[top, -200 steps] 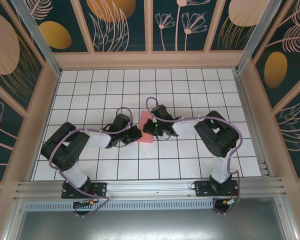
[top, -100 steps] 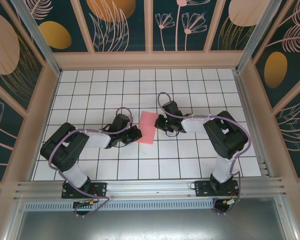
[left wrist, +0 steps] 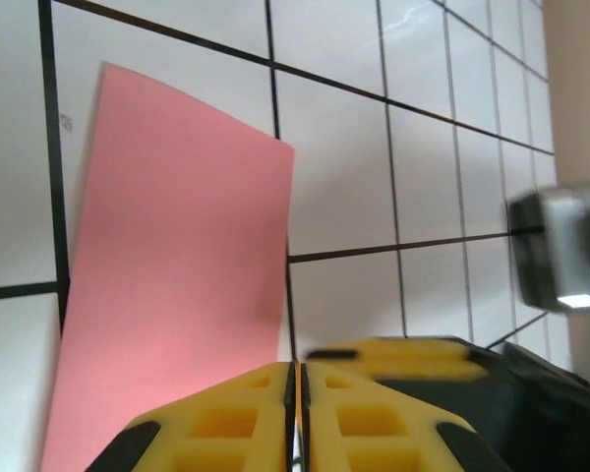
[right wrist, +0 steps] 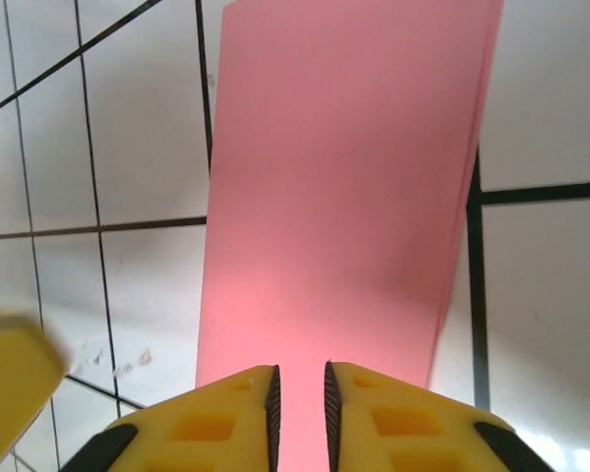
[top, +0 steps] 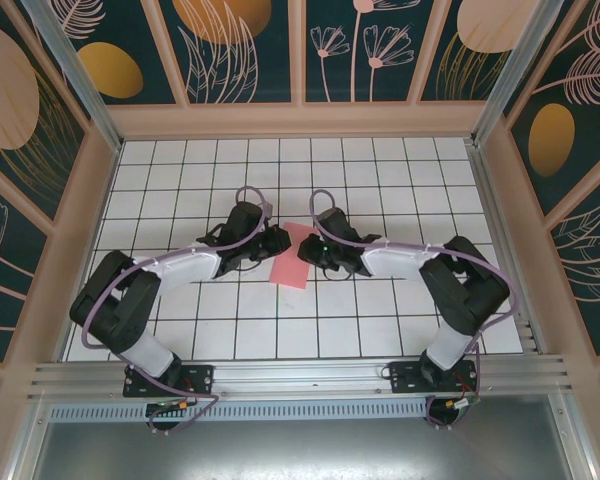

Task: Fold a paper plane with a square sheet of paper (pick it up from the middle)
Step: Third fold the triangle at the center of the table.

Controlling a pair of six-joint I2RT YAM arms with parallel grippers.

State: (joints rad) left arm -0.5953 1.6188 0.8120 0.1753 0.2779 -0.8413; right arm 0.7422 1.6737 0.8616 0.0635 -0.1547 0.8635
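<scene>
The paper (top: 291, 264) lies near the middle of the white tiled table (top: 400, 180), a plain salmon-pink strip, longer than it is wide, with its long sides running roughly away from the arm bases. From above, both arms reach in towards it from either side. The left tool (top: 277, 243) sits at the paper's left edge and the right tool (top: 304, 251) at its right edge, both nearer the far end, so the sheet is hemmed in between them.

From the left wrist, the paper (left wrist: 177, 275) stretches ahead and to the left across the tiles. The left tool (left wrist: 295, 418) has its yellow pads (left wrist: 226, 423) drawn together, with only a hairline seam between them. The near edge of the paper runs in under the left-hand pad, and I cannot tell whether any of it is pinched in that seam.

From the right wrist, the paper (right wrist: 344, 197) runs straight ahead, and a second layer peeps out along its right edge. The right tool (right wrist: 301, 413) stands just ajar, with a narrow slot between its yellow pads (right wrist: 403, 423). Pink shows through the slot, and the sheet looks to lie beyond the pads rather than clamped between them.
</scene>
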